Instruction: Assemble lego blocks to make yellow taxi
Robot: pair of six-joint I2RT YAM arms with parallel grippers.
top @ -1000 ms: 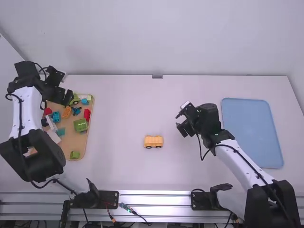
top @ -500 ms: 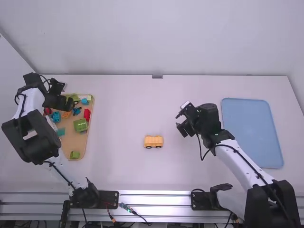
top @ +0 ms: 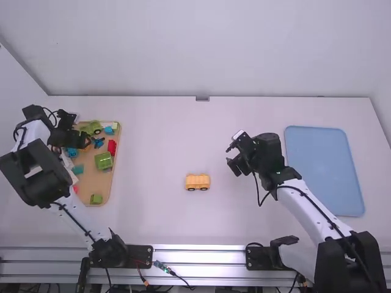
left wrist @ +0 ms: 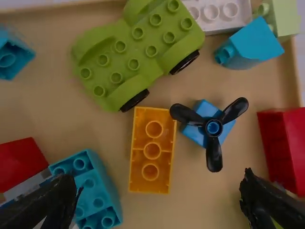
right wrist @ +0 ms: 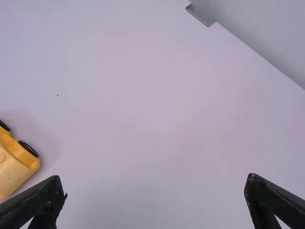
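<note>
Tool (top: pixel 85 141), left — spread above blocks (left wrist: pixel 143 161)

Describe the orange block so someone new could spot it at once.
Start at the tan tray on the high view's left side. Inside, the orange block lies between a teal block and a blue block topped by a black propeller. Unlike them it is orange, its hollow underside facing up with three round tubes.

- Left arm (top: pixel 74 221) is slanting outward, bent at its elbow.
- Left gripper (top: pixel 84 139) is pointing down, its fingers (left wrist: pixel 269 202) standing wide apart.
- Right arm (top: pixel 314 210) is slanting inward.
- Right gripper (top: pixel 230 159) is hanging with parted fingers (right wrist: pixel 40 202).
</note>
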